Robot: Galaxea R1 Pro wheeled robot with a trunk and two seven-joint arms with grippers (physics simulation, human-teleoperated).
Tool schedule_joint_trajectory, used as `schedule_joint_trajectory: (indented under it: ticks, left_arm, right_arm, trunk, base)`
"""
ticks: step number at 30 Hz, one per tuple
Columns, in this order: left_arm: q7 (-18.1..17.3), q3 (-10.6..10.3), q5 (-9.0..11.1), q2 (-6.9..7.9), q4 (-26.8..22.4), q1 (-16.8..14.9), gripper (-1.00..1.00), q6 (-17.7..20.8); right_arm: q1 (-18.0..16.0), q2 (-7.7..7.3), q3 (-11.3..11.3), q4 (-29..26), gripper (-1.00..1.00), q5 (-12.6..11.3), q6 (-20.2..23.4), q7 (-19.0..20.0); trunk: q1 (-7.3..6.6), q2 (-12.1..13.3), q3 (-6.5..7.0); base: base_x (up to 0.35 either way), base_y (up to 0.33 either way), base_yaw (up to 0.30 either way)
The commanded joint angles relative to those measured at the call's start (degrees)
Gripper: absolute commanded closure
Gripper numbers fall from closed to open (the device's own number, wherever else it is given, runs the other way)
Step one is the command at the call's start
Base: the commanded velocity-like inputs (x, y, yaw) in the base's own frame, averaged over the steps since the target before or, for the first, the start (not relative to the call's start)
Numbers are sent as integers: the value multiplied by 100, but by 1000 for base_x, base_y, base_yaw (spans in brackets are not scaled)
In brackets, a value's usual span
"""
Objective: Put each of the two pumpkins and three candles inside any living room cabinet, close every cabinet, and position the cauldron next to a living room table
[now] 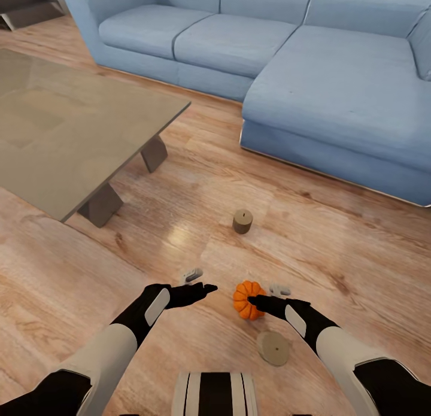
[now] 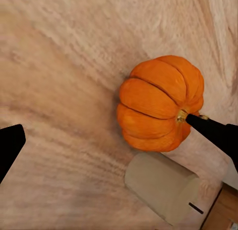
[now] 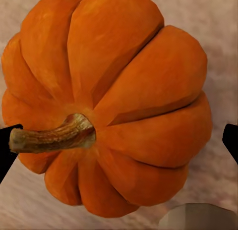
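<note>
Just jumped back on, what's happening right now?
The right gripper is down over a pumpkin on the wood floor, fingers open on either side of it, not yet closed. The left gripper hovers open beside it. One candle lies next to the pumpkin, another stands nearer the sofa, beside the coffee table.

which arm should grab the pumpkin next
Right, most likely. The right end effector is already at the pumpkin, and its wrist view shows a fingertip on each side of the pumpkin, open. The left end effector is open over bare floor beside it.
</note>
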Motion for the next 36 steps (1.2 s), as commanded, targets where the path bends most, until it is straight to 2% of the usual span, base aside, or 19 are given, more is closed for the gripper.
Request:
schedule_joint_trajectory:
  ticks: [1,4,24,31,36]
  left_arm:
    - [-2,-10,19,2,-4,-2,-100,21]
    - [1,-10,19,2,-4,-2,-100,21]
    - [4,-10,19,2,-4,-2,-100,21]
    - [4,-10,19,2,-4,-2,-100,21]
    - [4,-10,19,2,-4,-2,-100,21]
  right_arm:
    - [-1,-5,47,-8,-100,-56,25,1]
    - [-1,-5,48,-8,-100,-55,26,0]
    - [-1,-5,48,-8,-100,-54,24,0]
    - [-1,-5,48,-8,-100,-54,24,0]
    - [0,-5,48,-8,-100,-54,22,0]
  trunk:
    - [1,-3,-26]
    - [9,-7,-92]
    - [9,-7,-92]
    - [27,-16,-247]
    - [27,-16,-247]
  base:
    - [0,0,0]
    - [0,0,0]
    - [0,0,0]
    - [0,0,0]
    - [0,0,0]
